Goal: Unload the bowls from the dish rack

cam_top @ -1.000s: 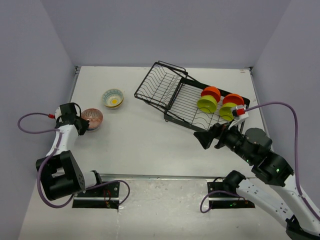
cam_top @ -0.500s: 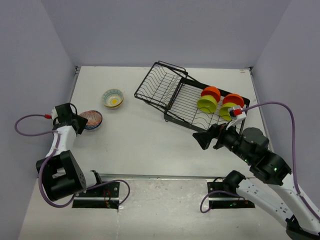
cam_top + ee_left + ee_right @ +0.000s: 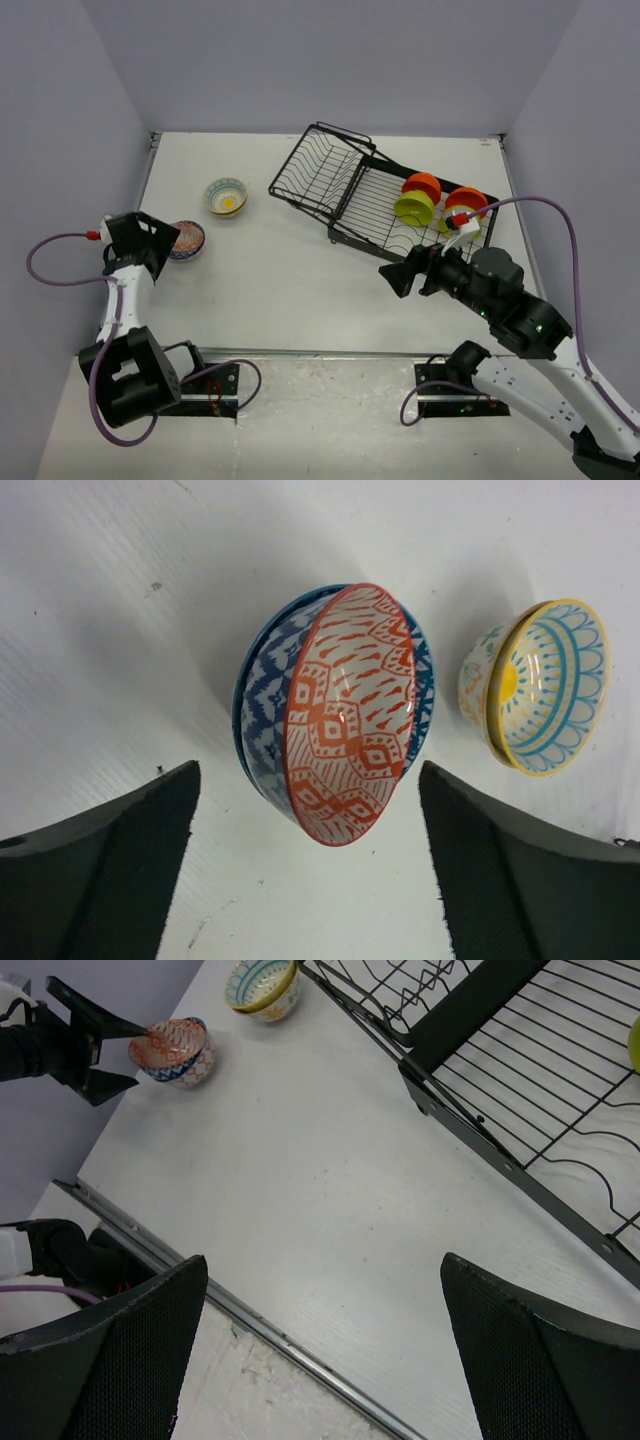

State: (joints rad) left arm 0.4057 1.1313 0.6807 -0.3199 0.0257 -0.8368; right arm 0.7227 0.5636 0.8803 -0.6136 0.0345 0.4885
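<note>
Since the orange and lime-green round bowls [image 3: 415, 205] stand in the black wire dish rack [image 3: 352, 192] right of centre, the wide-open, empty right gripper [image 3: 390, 280] is nearer.

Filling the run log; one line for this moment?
left gripper open, empty, facing stacked patterned bowls | right gripper open above table by dish rack | orange bowls, lime green bowls racked

Robot lab cell: a white table [image 3: 290, 285] boxed in by bare grey walls [image 3: 330, 60], left arm [image 3: 120, 298] and right arm [image 3: 510, 305] bolted at its edge.
</note>
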